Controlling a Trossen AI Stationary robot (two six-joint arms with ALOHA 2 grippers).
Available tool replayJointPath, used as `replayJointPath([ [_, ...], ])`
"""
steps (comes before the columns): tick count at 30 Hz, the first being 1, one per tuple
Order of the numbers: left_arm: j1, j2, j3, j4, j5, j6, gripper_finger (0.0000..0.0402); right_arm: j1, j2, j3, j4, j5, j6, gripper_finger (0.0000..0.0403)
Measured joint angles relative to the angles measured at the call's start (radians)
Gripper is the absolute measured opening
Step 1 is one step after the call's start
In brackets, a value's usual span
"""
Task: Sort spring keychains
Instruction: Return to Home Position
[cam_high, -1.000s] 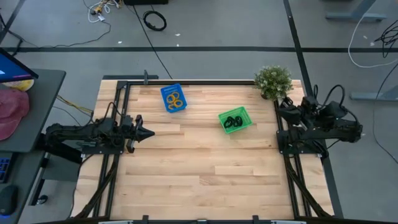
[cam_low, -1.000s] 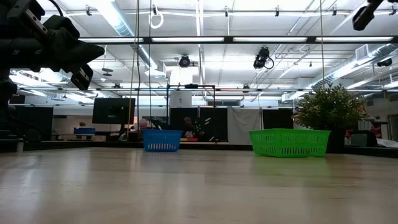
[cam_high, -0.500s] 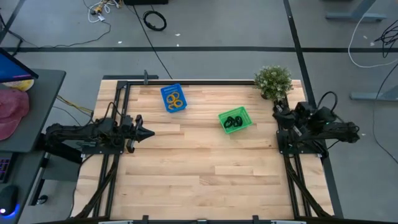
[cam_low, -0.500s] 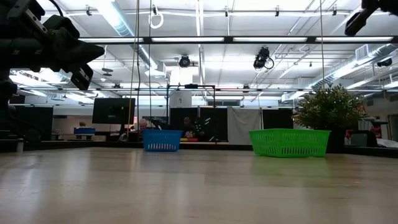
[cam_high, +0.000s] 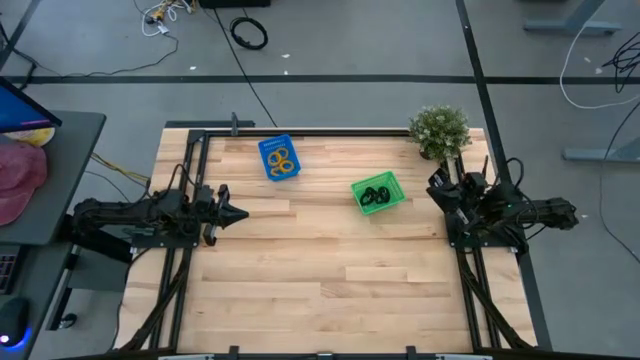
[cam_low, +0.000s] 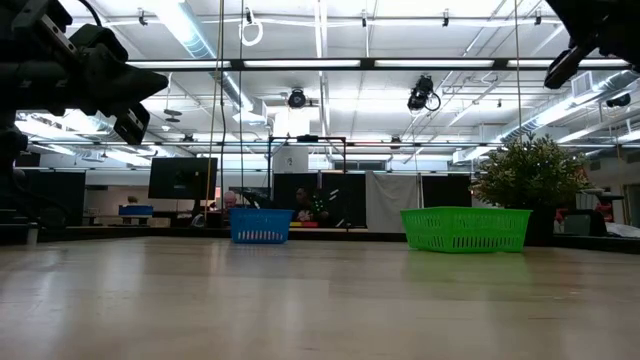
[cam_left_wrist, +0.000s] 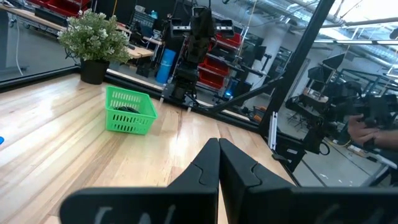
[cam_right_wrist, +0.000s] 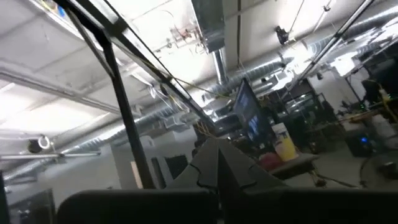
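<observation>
Orange spring keychains (cam_high: 281, 160) lie in a blue bin (cam_high: 265, 148) at the table's far left. Black spring keychains (cam_high: 375, 194) lie in a green bin (cam_high: 393, 182) right of centre; the green bin also shows in the left wrist view (cam_left_wrist: 129, 112). My left gripper (cam_high: 243, 213) is shut and empty, held above the table's left side, pointing right. My right gripper (cam_high: 433, 183) is shut and empty above the table's right edge; its fingers (cam_right_wrist: 217, 152) point up at the ceiling.
A potted plant (cam_high: 439, 130) stands at the far right corner, close to my right gripper. Both bins (cam_low: 260, 225) (cam_low: 465, 228) stand on the far half of the table. Bare wood (cam_high: 320, 280) fills the near half. A large black cable coil (cam_high: 249, 33) lies on the floor beyond.
My right arm has drawn in toward the table's right edge, and its gripper has swung left and nearer, from beside the plant toward the green bin, coming lower in the low view. My left arm has kept still.
</observation>
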Motion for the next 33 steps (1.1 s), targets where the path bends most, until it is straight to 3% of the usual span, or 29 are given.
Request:
replayJointPath([
  [19,0.000,0.000,0.000,0.000,0.000,0.000,0.0003,0.000,0.000,0.001,-0.363,-0.020,-0.148,0.0000],
  [33,0.000,0.000,0.000,0.000,0.000,0.000,0.0003,0.000,0.000,0.001,-0.537,-0.025,-0.251,0.0000],
])
